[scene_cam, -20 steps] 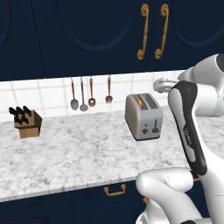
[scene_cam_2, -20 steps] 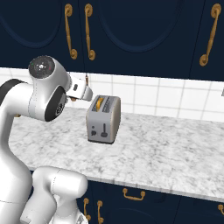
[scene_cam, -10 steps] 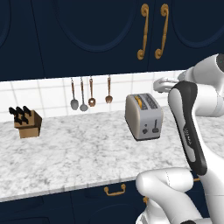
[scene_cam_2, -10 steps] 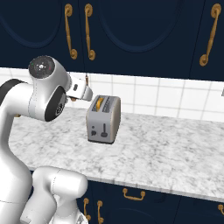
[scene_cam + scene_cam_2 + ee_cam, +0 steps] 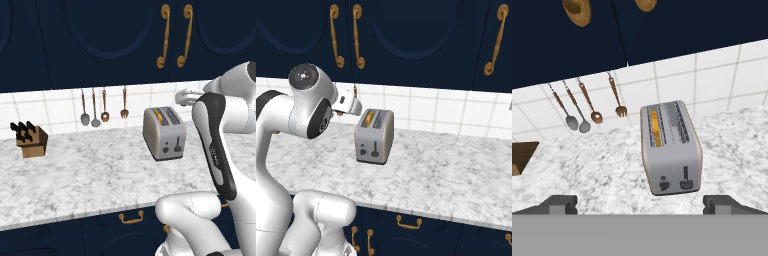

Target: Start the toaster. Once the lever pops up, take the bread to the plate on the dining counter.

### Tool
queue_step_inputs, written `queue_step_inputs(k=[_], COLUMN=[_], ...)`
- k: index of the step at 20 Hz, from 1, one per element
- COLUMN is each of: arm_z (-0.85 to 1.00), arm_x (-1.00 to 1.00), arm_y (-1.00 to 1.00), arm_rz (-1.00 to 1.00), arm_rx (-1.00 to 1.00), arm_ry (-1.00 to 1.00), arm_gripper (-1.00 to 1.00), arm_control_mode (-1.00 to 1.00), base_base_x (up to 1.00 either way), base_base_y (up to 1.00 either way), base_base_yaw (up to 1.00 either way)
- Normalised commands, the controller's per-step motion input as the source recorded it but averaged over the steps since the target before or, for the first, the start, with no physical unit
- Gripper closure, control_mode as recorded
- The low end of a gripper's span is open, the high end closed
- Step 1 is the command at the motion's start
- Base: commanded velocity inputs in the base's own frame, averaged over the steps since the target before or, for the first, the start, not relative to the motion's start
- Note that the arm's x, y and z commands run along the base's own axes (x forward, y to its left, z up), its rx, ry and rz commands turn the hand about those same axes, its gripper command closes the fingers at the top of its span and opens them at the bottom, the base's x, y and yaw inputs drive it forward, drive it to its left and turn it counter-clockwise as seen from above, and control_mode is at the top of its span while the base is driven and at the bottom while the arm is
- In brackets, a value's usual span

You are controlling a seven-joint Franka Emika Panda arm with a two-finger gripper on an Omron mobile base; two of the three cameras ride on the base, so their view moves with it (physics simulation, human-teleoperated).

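The silver-grey toaster [image 5: 671, 148] stands upright on the marbled wall counter [image 5: 90, 175], its darker end panel facing the cameras; in the hand view it sits just right of centre, with the gripper [image 5: 640, 204] below it at 6 o'clock and well apart from it; the two dark fingertips [image 5: 559, 204] stand far apart at 7 and 5 o'clock, wide open with nothing between them. The bread [image 5: 656, 129] shows as a golden strip in the left slot, sunk level with the toaster's top; the other slot looks dark. On the end panel the lever [image 5: 686, 182] sits low in its vertical slot, with the round knob [image 5: 663, 185] at its 9 o'clock. Four hanging utensils [image 5: 102, 107] line the tiled backsplash [image 5: 441, 112] at the toaster's 10 o'clock in the left base view; a wooden knife block [image 5: 31, 140] stands far off at 9 o'clock; navy cabinets [image 5: 406, 40] with brass handles hang at 12 o'clock.
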Motion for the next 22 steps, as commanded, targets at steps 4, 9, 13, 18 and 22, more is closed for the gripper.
queue_step_inputs(k=[4, 9, 13, 18, 22], arm_z=[0.00, 0.00, 0.00, 0.00, 0.00], arm_x=[0.00, 0.00, 0.00, 0.00, 0.00], arm_y=[0.00, 0.00, 0.00, 0.00, 0.00], arm_rz=[0.00, 0.00, 0.00, 0.00, 0.00], arm_rx=[0.00, 0.00, 0.00, 0.00, 0.00], arm_ry=[0.00, 0.00, 0.00, 0.00, 0.00], arm_gripper=[-1.00, -1.00, -1.00, -1.00, -1.00], arm_control_mode=[-1.00, -1.00, -1.00, -1.00, -1.00], base_base_x=[0.00, 0.00, 0.00, 0.00, 0.00], base_base_y=[0.00, 0.00, 0.00, 0.00, 0.00], base_base_yaw=[0.00, 0.00, 0.00, 0.00, 0.00])
